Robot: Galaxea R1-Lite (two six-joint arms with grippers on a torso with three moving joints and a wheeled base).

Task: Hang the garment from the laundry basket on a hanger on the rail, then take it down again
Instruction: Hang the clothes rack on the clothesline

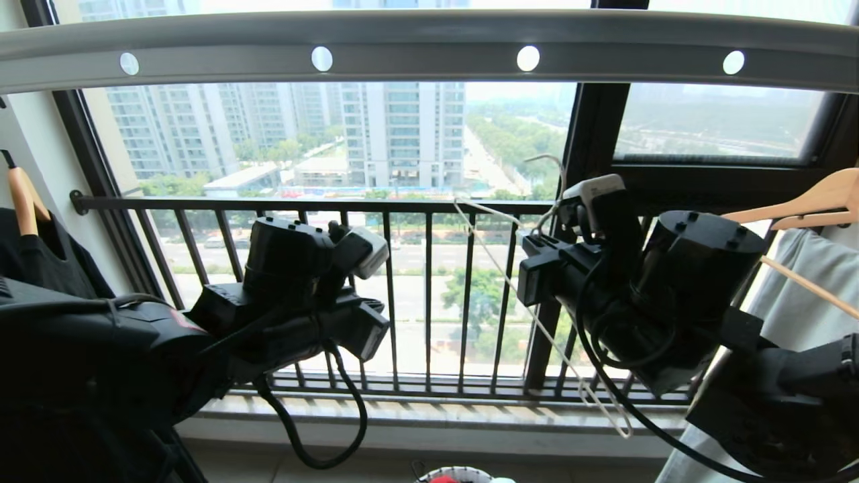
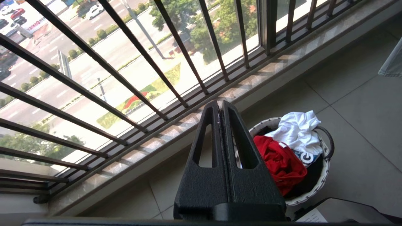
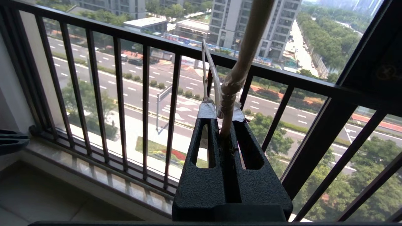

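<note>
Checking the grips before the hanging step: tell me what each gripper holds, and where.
The right gripper clamps the hanger at its twisted neck, below the hook. The left gripper is shut on nothing.

A pale tiled floor point(image 2: 361, 125) runs beside the stone window sill point(image 2: 176, 131); on it stands the laundry basket point(image 2: 325, 171), holding the red garment point(image 2: 279, 161) and a white shirt point(image 2: 296, 130).

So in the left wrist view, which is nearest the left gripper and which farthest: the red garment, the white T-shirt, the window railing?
From the left gripper, shut and empty, raised above the floor:
1. The red garment, in the laundry basket, beside the fingers.
2. The white T-shirt, on the basket's far side.
3. The black window railing, beyond the sill.
</note>
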